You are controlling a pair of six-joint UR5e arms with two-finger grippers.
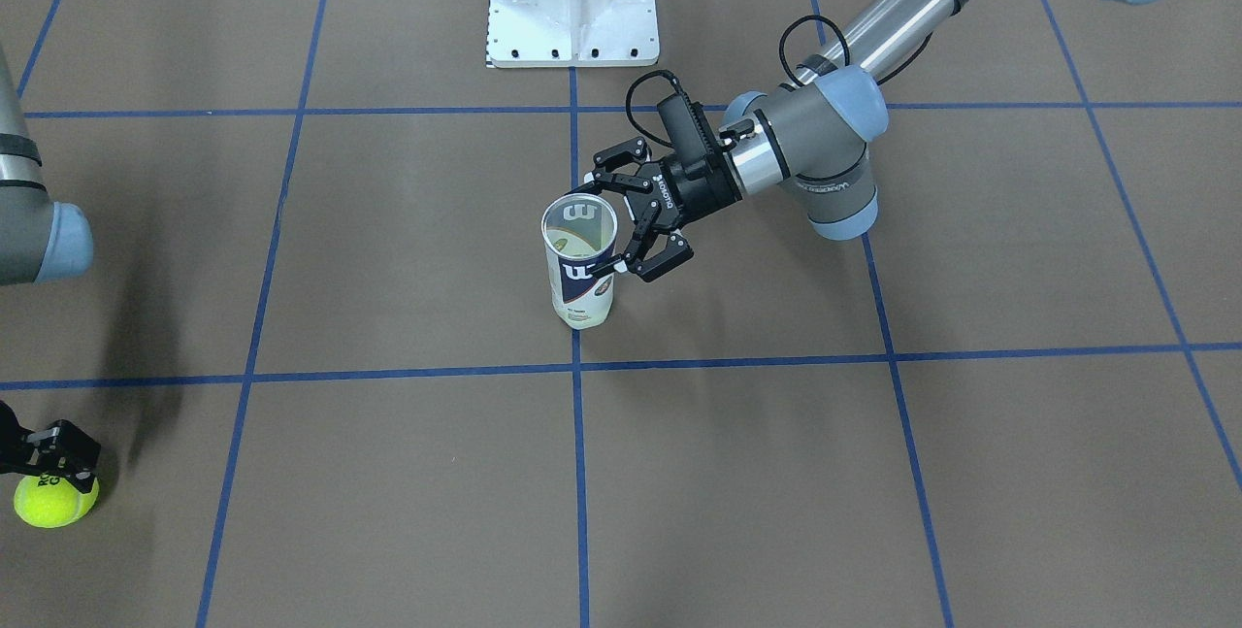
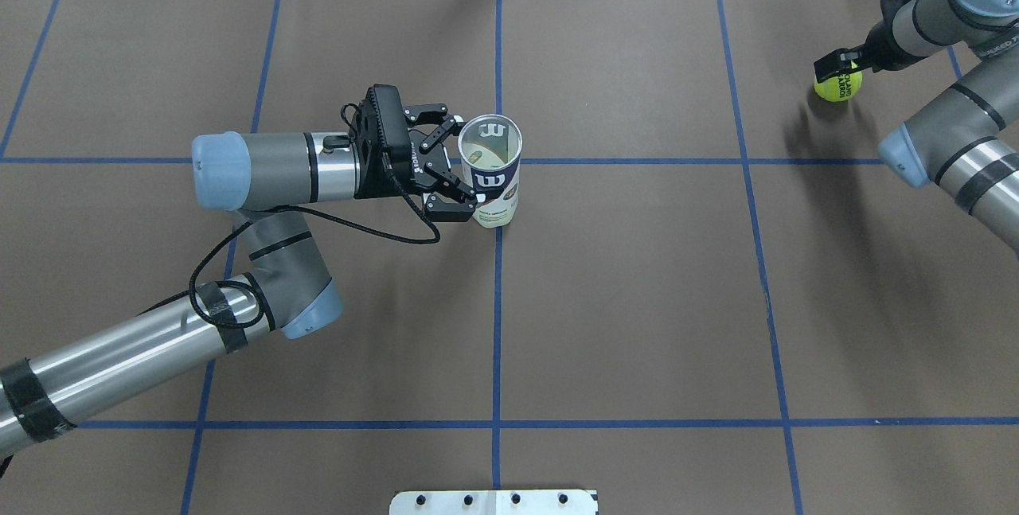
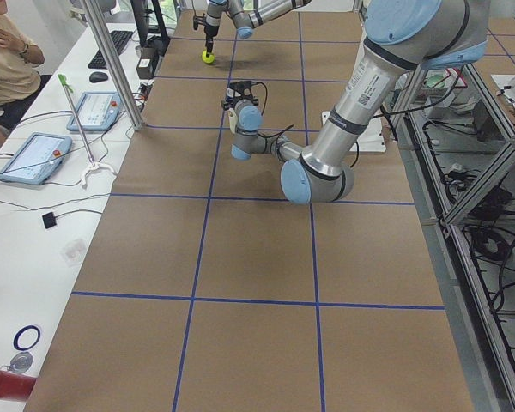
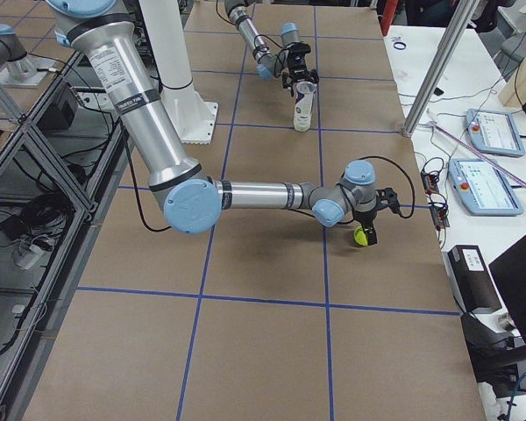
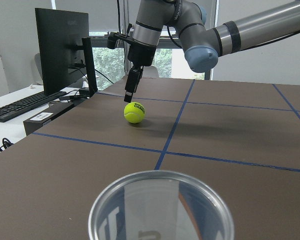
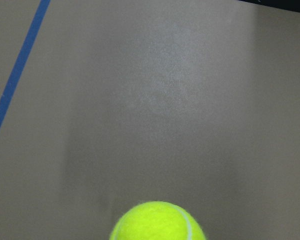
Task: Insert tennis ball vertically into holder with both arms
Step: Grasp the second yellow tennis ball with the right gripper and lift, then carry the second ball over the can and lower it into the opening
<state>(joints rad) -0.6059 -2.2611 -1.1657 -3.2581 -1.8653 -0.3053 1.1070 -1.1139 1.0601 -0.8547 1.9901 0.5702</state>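
Observation:
The holder [image 1: 579, 279], a clear tube with a white and navy label, stands upright near the table's middle, and it shows in the overhead view [image 2: 495, 185] too. My left gripper [image 1: 594, 228] reaches in level from the side, its fingers against both sides of the holder [image 2: 470, 165]. The holder's open rim [image 5: 160, 205] fills the bottom of the left wrist view. The yellow tennis ball [image 1: 55, 499] rests on the table far off on my right [image 2: 838, 87]. My right gripper [image 1: 49, 458] hangs open just over the ball [image 6: 157, 222], its fingertips [image 5: 130, 90] at the ball's top.
The white pedestal base [image 1: 572, 7] stands at the robot's side of the table. Blue tape lines [image 2: 497, 300] divide the brown surface. A monitor [image 5: 60, 50] and desks with tablets [image 3: 34, 159] lie beyond the table's far edge.

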